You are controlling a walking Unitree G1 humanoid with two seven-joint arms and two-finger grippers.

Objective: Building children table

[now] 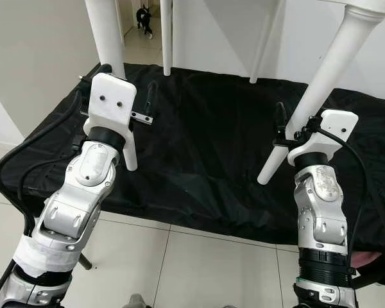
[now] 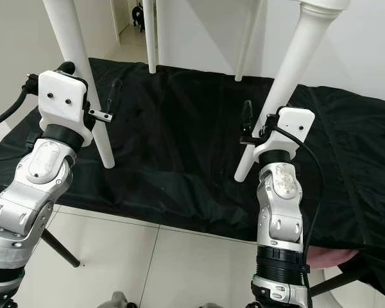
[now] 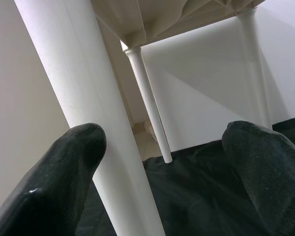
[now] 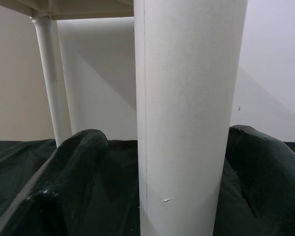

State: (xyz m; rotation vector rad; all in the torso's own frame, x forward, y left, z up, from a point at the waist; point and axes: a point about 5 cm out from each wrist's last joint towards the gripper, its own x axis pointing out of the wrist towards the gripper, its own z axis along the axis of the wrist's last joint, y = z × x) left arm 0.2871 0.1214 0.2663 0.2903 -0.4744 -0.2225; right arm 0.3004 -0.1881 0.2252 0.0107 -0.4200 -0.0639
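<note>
A white children's table stands on a black cloth (image 1: 205, 154); its four round legs reach down into view. My left gripper (image 1: 131, 90) is open beside the front left leg (image 1: 112, 38), which runs just beyond the fingertips (image 3: 64, 167) and lies close against one of them. My right gripper (image 1: 296, 122) is open around the front right leg (image 1: 333, 64), which slants down to its foot on the cloth. In the right wrist view that leg (image 4: 187, 118) stands close to the right finger, with a gap on one side. The tabletop's underside (image 3: 162, 19) shows above.
The two back legs (image 1: 166, 38) (image 1: 264, 45) rest on the cloth near the white wall. The cloth-covered surface ends at a front edge over pale floor tiles (image 1: 199, 269). A small dark animal (image 1: 144, 18) is in the doorway at the back left.
</note>
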